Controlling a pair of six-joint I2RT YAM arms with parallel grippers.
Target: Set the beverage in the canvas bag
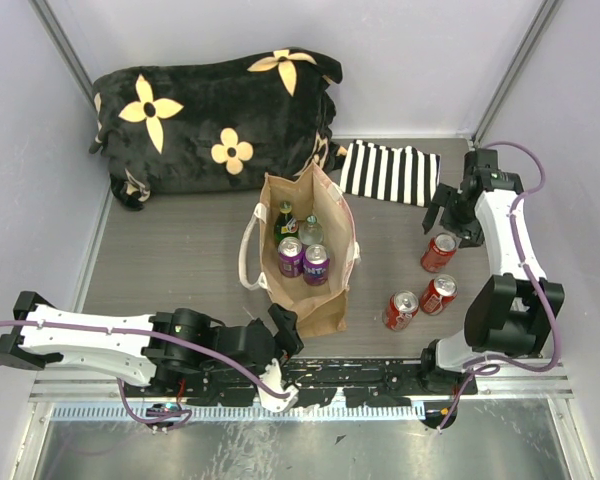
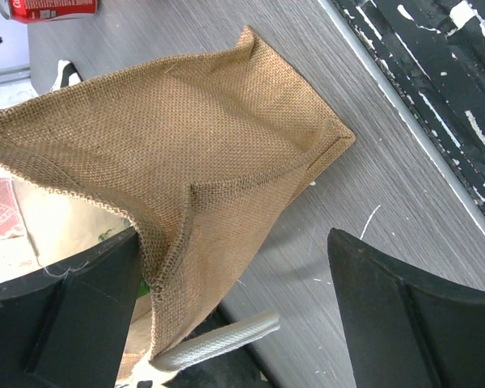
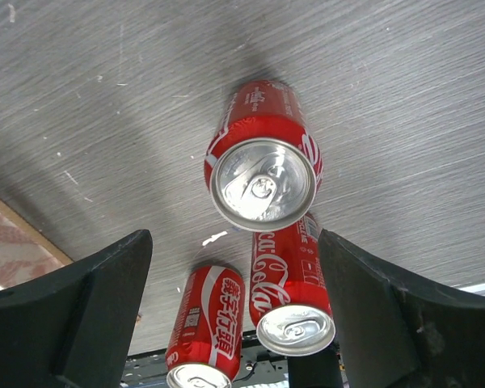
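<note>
The canvas bag (image 1: 322, 305) is being crowded by purple cans (image 1: 316, 263) and bottles (image 1: 285, 222); open table (image 1: 180, 265) is being left around three red cans (image 1: 439, 252).

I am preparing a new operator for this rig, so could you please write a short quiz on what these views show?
1. How many red cans stand outside the canvas bag?
2. True or false: the right gripper is shut on a red can.
3. The left gripper is: A) open at the canvas bag's near rim; B) shut on a red can; C) deep inside the canvas bag.
Key: 1. Three. 2. False; it is open above the farthest red can. 3. A.
</note>
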